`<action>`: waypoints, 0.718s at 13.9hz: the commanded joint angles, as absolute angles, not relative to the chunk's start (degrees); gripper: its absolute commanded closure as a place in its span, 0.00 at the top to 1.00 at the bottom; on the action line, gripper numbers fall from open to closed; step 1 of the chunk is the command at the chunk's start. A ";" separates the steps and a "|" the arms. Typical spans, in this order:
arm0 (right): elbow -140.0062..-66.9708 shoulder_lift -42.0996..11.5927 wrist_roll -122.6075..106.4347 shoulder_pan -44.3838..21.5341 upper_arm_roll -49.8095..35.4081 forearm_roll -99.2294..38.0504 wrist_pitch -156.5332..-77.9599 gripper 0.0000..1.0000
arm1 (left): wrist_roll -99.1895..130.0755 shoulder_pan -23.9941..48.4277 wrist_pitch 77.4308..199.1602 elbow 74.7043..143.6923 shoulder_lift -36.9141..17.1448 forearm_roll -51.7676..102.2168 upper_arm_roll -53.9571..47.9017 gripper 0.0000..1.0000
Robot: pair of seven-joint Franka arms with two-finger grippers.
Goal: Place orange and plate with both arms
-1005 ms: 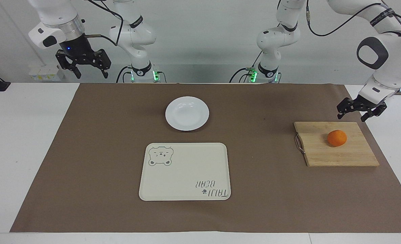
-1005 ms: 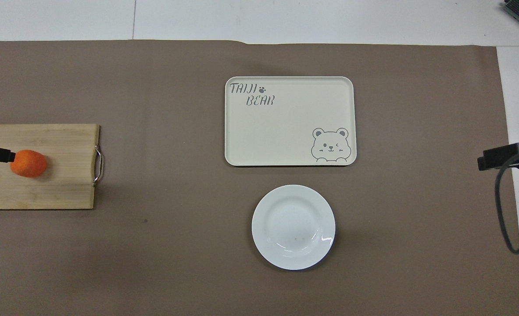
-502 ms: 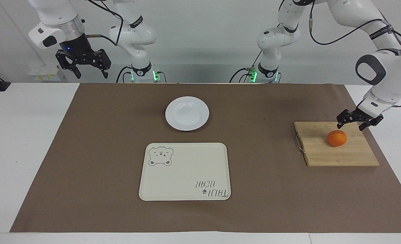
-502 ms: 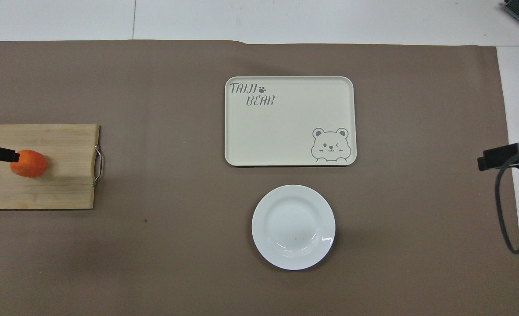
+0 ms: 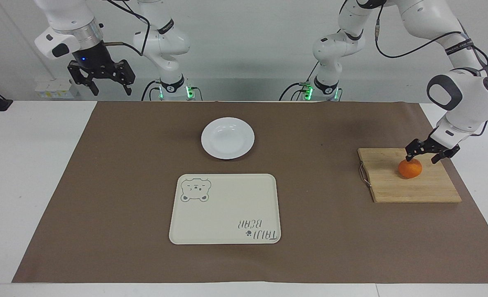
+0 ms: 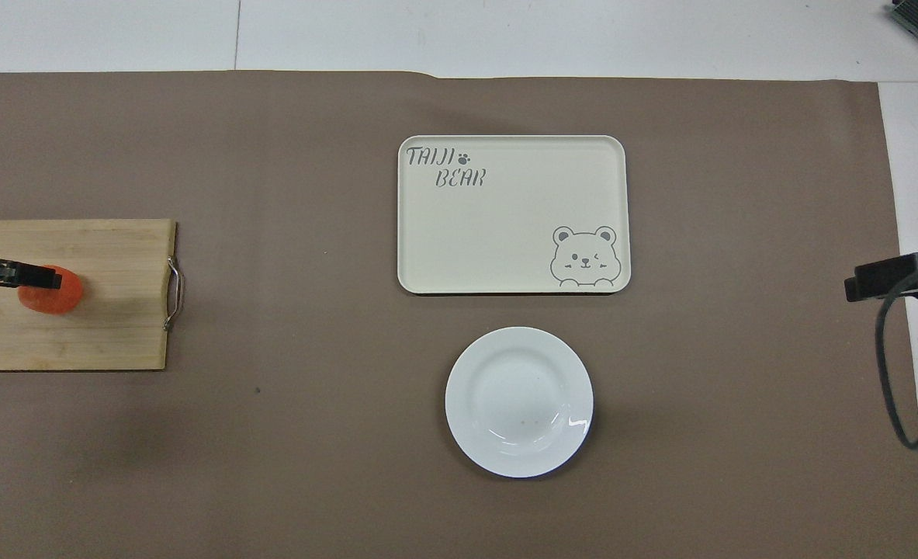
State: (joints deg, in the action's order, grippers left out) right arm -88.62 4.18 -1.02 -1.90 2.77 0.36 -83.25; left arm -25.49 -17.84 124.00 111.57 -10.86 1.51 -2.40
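Orange on cutting board, left gripper wide just above it; plate at tray's 12 o'clock; right gripper wide, waiting.

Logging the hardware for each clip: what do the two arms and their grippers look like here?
Both arms are glossy white with rounded jointed segments, black bands with small lettering, and black cables looping along them. Green lights glow at both bases. The left gripper and right gripper are black, two-fingered, with open-frame linkages. The right wrist has a silver ring, and a small blue light on the black part below it. A dark grey round cap marks the left forearm.
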 commanded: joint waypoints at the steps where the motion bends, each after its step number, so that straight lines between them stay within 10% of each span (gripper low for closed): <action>1: -89.74 5.01 -0.53 -1.49 2.55 0.88 -83.58 1.00 | -24.79 -18.54 126.65 113.81 -9.93 2.29 -2.90 1.00; 10: -89.74 5.10 -0.53 -1.49 2.55 0.88 -83.58 1.00 | -21.62 -18.63 126.65 113.91 -10.89 2.29 -2.90 1.00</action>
